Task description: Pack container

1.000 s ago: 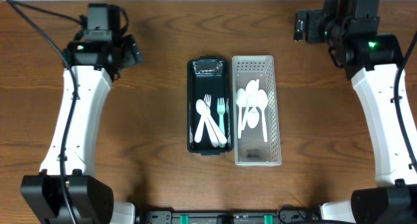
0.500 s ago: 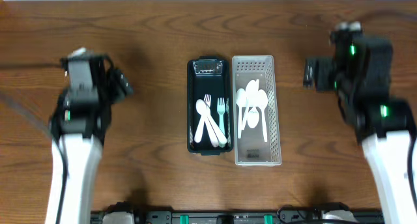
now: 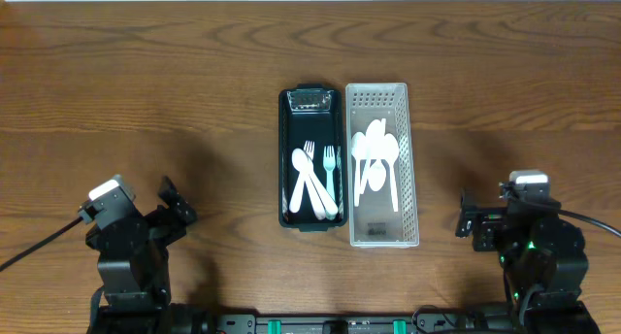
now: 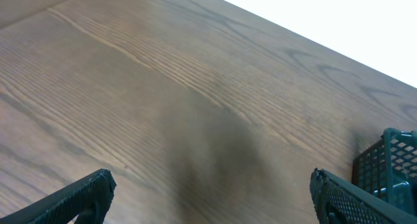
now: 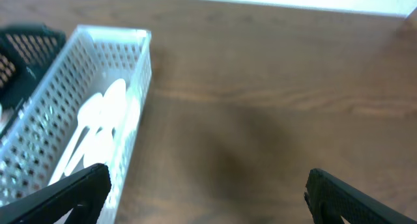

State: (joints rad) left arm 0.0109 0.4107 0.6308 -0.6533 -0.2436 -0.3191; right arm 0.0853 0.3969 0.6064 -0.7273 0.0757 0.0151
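A black container [image 3: 288,140] sits mid-table with a white spoon, a white fork and a teal fork lying inside. A white perforated basket [image 3: 410,169] stands against its right side and holds white spoons [image 3: 375,157]. My left gripper [image 3: 179,204] is at the front left, far from both, open and empty. My right gripper [image 3: 463,217] is at the front right, open and empty, beside the basket's near end. The left wrist view has the open left gripper [image 4: 212,198] over bare wood, with the container's corner [image 4: 391,165] at the right edge. The right gripper [image 5: 208,196] shows open in its wrist view, with the basket [image 5: 133,87] and spoons [image 5: 98,123] to its left.
Both arm bases [image 3: 131,266] [image 3: 539,266] sit folded at the table's front edge. The brown wooden table [image 3: 146,82] runs to a white strip at the far edge.
Both arms have drawn back from the far side of the table to the front edge and folded down. Both grippers stayed open. Container, basket and utensils have not moved.
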